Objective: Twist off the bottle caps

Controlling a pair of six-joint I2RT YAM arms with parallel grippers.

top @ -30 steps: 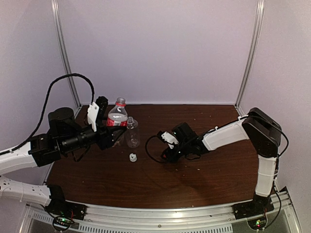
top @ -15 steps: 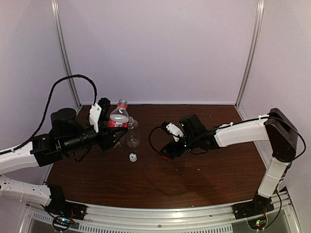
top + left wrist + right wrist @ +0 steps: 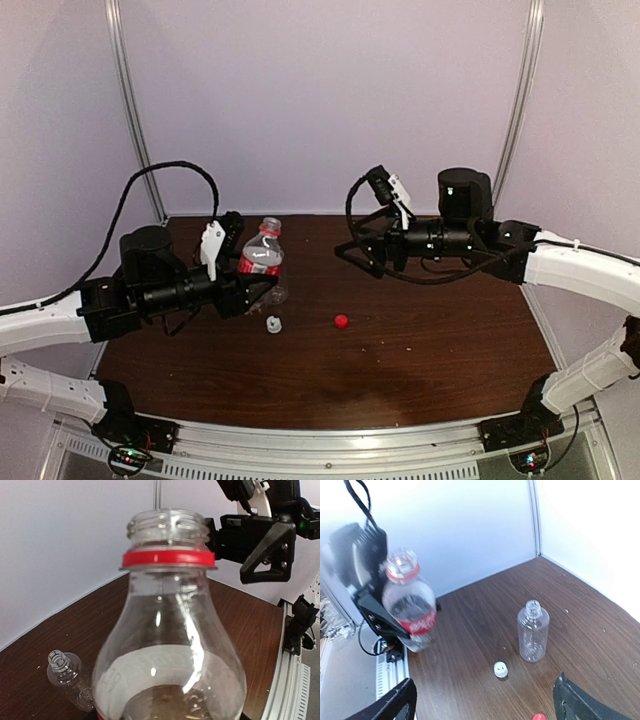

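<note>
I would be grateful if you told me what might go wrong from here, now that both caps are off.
1. The left gripper holds the open clear plastic bottle with the red label, seemingly raised, right beside the plain clear plastic bottle; setting it down could topple that one.
2. The small round red cap and small round white cap lie loose on the brown table; a low arm sweep might knock them away.

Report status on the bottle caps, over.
Left gripper shut on red-label bottle, held aloft. Right gripper open, empty. Red cap and white cap off, lying on table. Nothing obstructing.
</note>
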